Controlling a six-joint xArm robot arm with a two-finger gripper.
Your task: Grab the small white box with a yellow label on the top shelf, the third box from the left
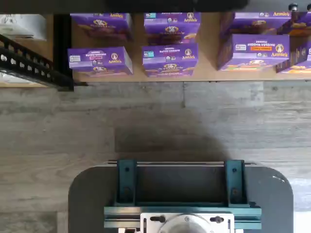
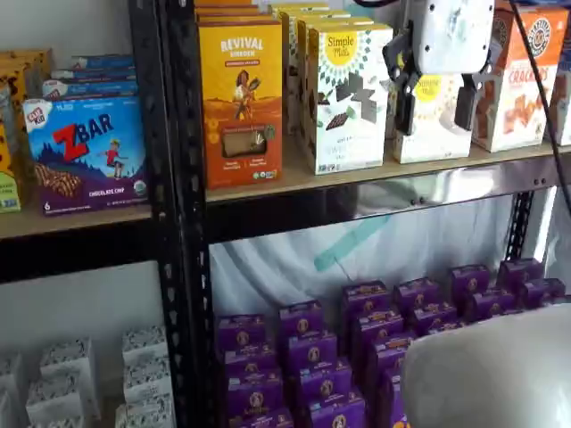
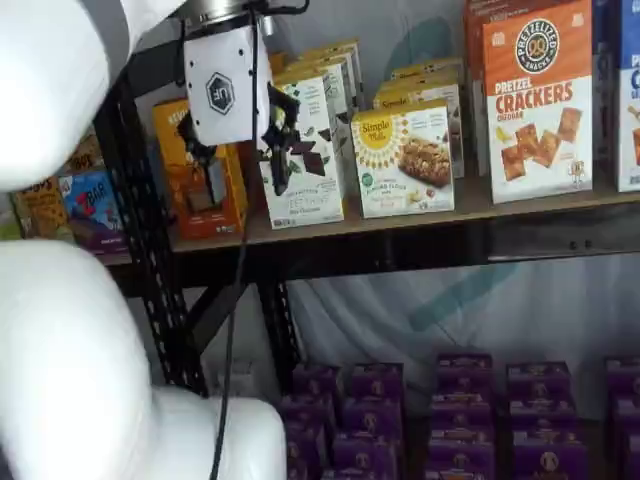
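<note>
You have the top shelf [image 2: 375, 183] running across both shelf views, a light tan wooden board with a glossy black front rail, hung between black perforated uprights [image 2: 178, 223]. Take the tall white box with dark chocolate squares [image 2: 348, 98] as your landmark. On one side of it stands an orange carton [image 2: 241, 102] of about the same height; on the other side, just beside it, sits the small white box [image 3: 415, 160], a short cream-white carton with a yellow sunburst circle and a yellow top edge. Past the small box stands an orange-and-white crackers box [image 3: 538, 100], taller again. More cartons line up behind the front row.

Below the landmark, rows of small purple boxes [image 2: 357, 357] cover the lower level; the wrist view shows them [image 1: 170, 60] on a tan board, with grey wood-grain flooring [image 1: 155, 121] in front.

The arm's white, rounded body fills much of one shelf view. Your end effector [image 2: 433, 105] hangs at top-shelf height with its white housing and two black fingers [image 2: 404, 111]. You can see a clear gap between the fingers, so it is released and holds nothing. In a shelf view it hangs in front of the small white box, whose face shows between the fingers; in the other view the end effector [image 3: 240, 155] appears over the landmark and the orange carton, apart from the small box. A black cable [image 3: 235, 300] drops beside it.
</note>
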